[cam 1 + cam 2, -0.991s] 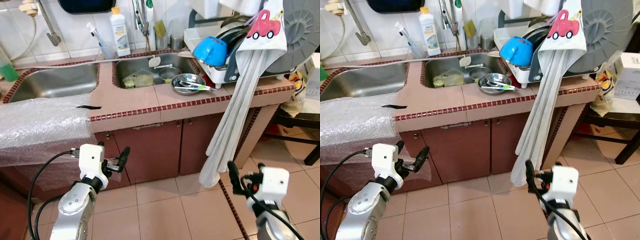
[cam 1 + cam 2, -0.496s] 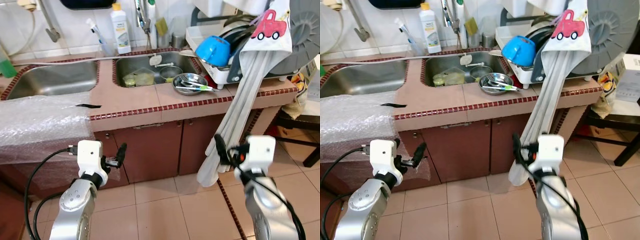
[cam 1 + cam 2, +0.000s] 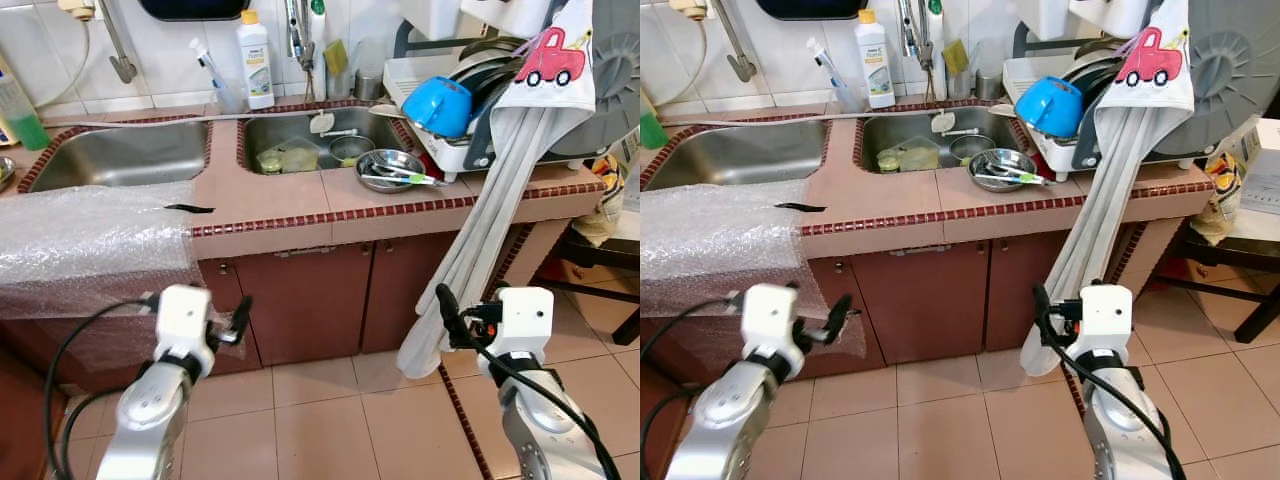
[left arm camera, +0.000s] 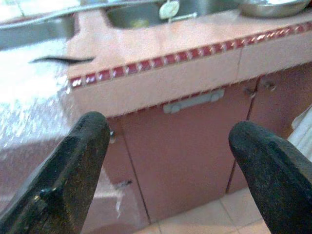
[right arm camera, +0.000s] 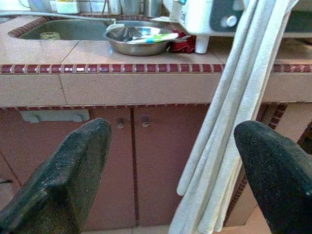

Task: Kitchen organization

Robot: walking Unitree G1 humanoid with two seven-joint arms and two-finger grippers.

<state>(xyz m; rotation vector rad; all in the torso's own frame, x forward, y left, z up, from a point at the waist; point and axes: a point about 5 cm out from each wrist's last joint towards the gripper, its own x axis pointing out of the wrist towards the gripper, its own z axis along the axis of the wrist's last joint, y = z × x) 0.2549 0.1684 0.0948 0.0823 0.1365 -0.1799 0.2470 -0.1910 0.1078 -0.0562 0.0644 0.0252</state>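
Kitchen bench (image 3: 300, 195) carrying two sinks. Bubble wrap (image 3: 90, 240) draping over bench edge: light, soft, slippery. Steel bowl (image 3: 392, 168) sitting beside right sink: stiff, taking rim. Left gripper (image 4: 168, 141), right gripper (image 5: 170, 146) hanging low, jaws apart, holding nothing.

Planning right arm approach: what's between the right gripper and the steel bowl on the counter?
Eye views: right gripper sits low by the hanging towel; cabinet doors and counter edge stand before the steel bowl.
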